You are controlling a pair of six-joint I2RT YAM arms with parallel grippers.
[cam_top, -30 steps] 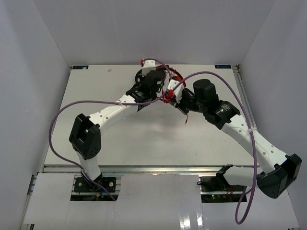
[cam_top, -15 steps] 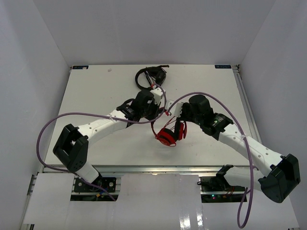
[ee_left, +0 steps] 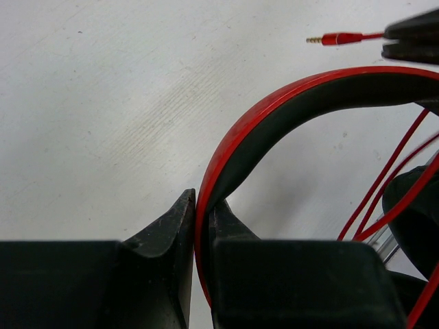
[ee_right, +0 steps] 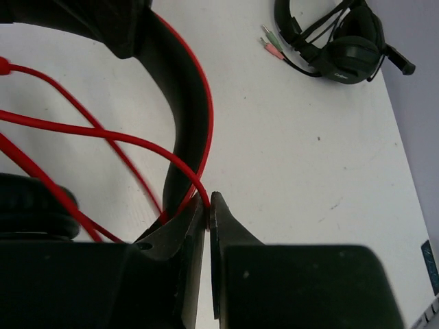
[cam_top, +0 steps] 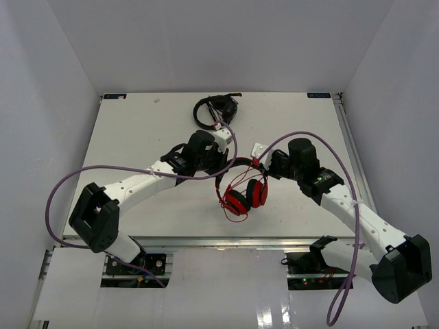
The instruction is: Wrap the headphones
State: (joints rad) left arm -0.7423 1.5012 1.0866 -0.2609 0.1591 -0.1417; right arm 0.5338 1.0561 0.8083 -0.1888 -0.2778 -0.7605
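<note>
The red headphones (cam_top: 243, 192) are at the table's middle, headband arched toward the back and both earcups toward the front. My left gripper (cam_top: 221, 166) is shut on the left side of the red-black headband (ee_left: 288, 103); the band runs between its fingertips in the left wrist view (ee_left: 202, 205). My right gripper (cam_top: 263, 166) is at the headband's right side, shut on the thin red cable (ee_right: 103, 133), pinched at its fingertips (ee_right: 208, 202) beside the headband (ee_right: 185, 89). Cable loops hang between the earcups. The cable's jack plug (ee_left: 336, 38) is in the air at my right gripper's fingertips.
The black headphones (cam_top: 214, 108) with a boom microphone lie at the back centre, also seen in the right wrist view (ee_right: 343, 41) with their pink and green plugs (ee_right: 271, 42). White walls enclose the white table (cam_top: 137, 130).
Both grippers have come down and toward the front, bringing the red headphones away from the black ones. The earcups have swung round and now lie side by side.
</note>
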